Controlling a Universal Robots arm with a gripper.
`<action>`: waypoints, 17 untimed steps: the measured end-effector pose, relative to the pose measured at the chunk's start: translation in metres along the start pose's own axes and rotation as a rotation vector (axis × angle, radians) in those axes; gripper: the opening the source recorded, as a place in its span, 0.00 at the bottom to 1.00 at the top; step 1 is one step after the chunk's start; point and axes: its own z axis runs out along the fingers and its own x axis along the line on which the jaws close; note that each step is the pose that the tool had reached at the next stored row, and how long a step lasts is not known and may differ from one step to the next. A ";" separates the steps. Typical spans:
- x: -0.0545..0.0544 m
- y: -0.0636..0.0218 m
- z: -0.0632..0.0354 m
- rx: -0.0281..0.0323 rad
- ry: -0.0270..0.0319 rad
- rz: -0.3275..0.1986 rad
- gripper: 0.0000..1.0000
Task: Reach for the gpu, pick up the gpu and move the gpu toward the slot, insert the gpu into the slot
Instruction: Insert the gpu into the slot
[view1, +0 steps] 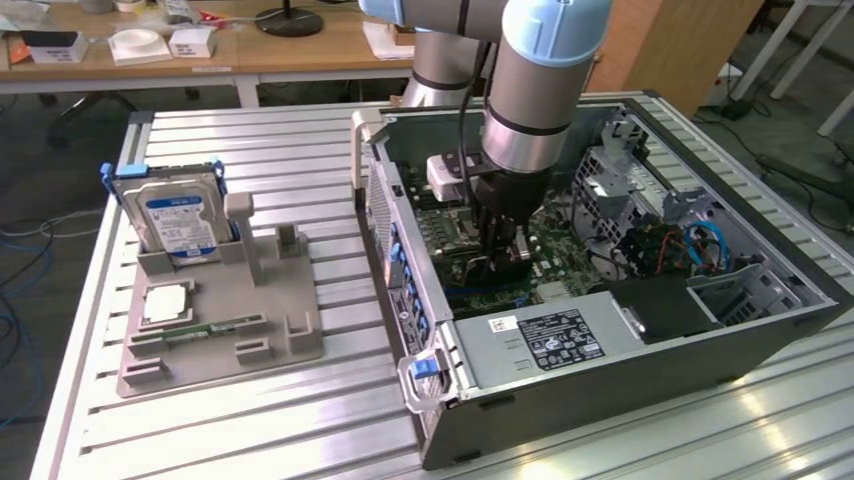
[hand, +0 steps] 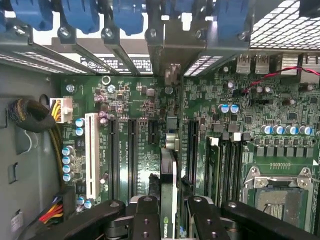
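Inside an open computer case (view1: 627, 330) on a slatted aluminium table (view1: 267, 420): gripper (hand: 169, 210) clamped on the gpu (hand: 169, 165), held edgewise just above the green motherboard (hand: 280, 135), in line with the slot (hand: 150, 132). Beside the case, a grey fixture (view1: 220, 330) with a blue-labelled hard drive (view1: 174, 215); wooden desks (view1: 174, 55) behind.
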 end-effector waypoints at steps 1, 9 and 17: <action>0.000 0.0000 0.0000 0.0000 0.0000 0.000 0.26; 0.000 0.0001 0.0023 -0.0006 0.0015 0.000 0.26; 0.000 0.0003 0.0051 -0.0001 0.0002 0.000 0.26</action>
